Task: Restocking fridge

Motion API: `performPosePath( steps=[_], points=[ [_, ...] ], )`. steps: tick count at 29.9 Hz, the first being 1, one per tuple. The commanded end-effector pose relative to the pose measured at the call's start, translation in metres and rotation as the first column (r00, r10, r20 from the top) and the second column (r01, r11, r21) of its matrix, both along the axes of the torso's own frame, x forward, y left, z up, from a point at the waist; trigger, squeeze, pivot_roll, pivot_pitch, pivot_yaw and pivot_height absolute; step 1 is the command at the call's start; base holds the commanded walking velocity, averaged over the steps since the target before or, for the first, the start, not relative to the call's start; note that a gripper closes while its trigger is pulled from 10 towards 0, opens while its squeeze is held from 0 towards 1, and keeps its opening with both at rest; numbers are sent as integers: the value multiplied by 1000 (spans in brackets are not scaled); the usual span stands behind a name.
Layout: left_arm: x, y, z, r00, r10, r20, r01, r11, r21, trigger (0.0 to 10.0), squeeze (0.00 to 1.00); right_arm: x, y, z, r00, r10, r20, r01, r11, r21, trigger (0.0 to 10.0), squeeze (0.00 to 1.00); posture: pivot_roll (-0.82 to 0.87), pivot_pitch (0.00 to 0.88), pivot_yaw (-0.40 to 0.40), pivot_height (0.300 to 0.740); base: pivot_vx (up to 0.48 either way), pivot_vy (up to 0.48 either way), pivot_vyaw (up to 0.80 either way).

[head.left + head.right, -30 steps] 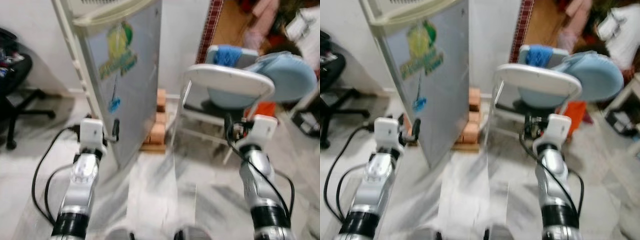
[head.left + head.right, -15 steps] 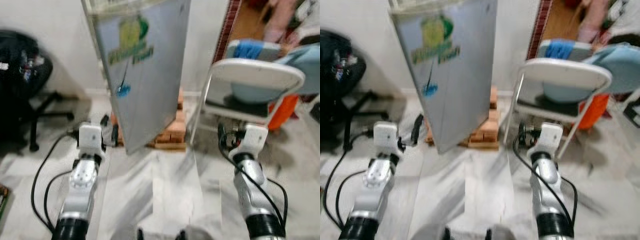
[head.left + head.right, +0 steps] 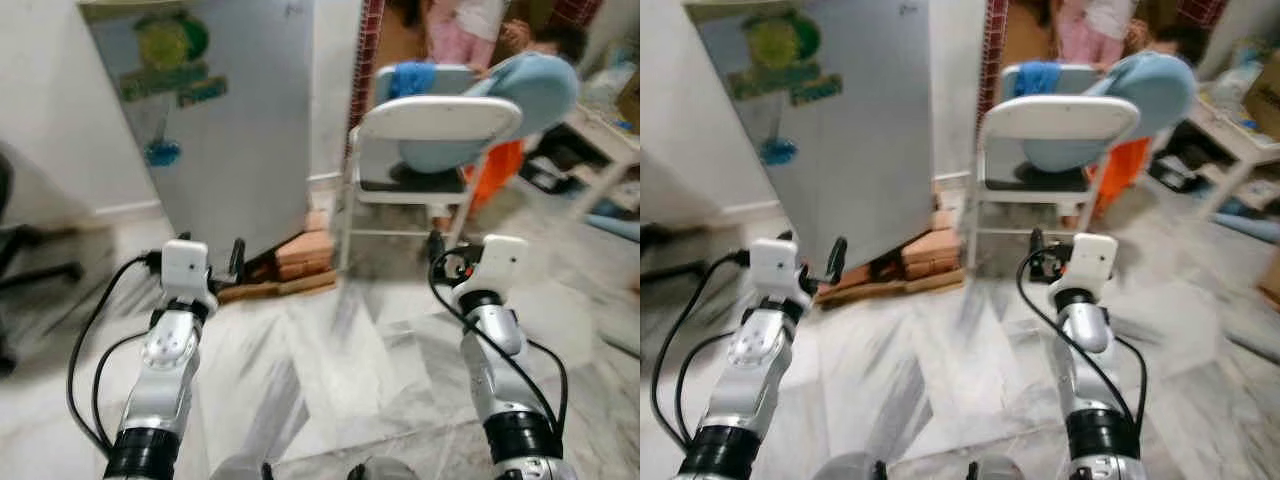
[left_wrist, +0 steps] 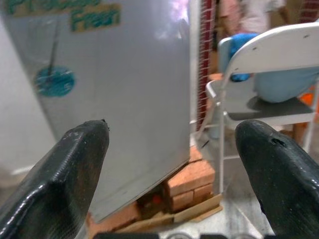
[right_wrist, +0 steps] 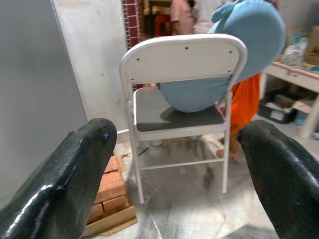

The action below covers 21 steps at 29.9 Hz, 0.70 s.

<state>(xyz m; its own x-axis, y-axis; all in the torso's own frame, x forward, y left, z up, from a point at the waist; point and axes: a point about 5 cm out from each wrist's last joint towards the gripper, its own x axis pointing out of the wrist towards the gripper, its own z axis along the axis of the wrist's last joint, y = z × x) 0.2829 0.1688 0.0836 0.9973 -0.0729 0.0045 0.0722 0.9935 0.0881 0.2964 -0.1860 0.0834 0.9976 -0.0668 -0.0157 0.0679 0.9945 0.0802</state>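
A fridge (image 3: 235, 130), grey and closed, stands ahead and to the robot's left against a white wall (image 3: 45, 120). Its door carries a green and yellow sticker near the top and a small blue sticker lower down. The fridge rests on a low stack of bricks (image 3: 303, 248) laid over a flat wooden board (image 3: 270, 289) on the pale marbled floor (image 3: 340, 370).

To the right of the fridge, close beside it, stands a white folding chair (image 3: 430, 125) with its backrest turned toward the robot. A large light blue cushion (image 3: 510, 95) lies on the seat and bulges out past the chair's right side. Something orange (image 5: 245, 102) shows just behind the chair. Farther back, past a strip of red tiled wall (image 3: 365, 45), a person in pink clothing (image 3: 455, 30) is partly visible. A white table (image 3: 1240, 125) stands at the far right, and part of a black office chair base (image 3: 25, 270) shows at the far left.

Both silver arms reach forward at about the same height. The left gripper (image 4: 169, 164) hangs in front of the fridge's lower corner, not touching it, its two black fingers (image 4: 65, 169) spread wide apart with nothing between them. The right gripper (image 5: 174, 174) points at the folding chair, apart from it, its fingers (image 5: 65, 169) likewise spread wide and empty.
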Motion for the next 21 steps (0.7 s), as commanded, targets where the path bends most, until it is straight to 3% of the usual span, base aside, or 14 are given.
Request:
performPosePath(
  steps=[1, 21],
  points=[
    [-2, 11, 0, 1000, 31, -2, -31, 999, 16, 10000, 0, 2, 8, 3, 1000, 20, 15, -20, 1000, 13, 10000, 0, -44, 42, -1, 740, 0, 480, -450],
    [0, 12, 2, 999, 39, -4, -38, 999, 6, 10000, 0, 4, 5, 4, 1000, 8, 14, -8, 1000, 5, 10000, 0, -43, 39, -4, 740, 0, 480, 0]
  ],
)
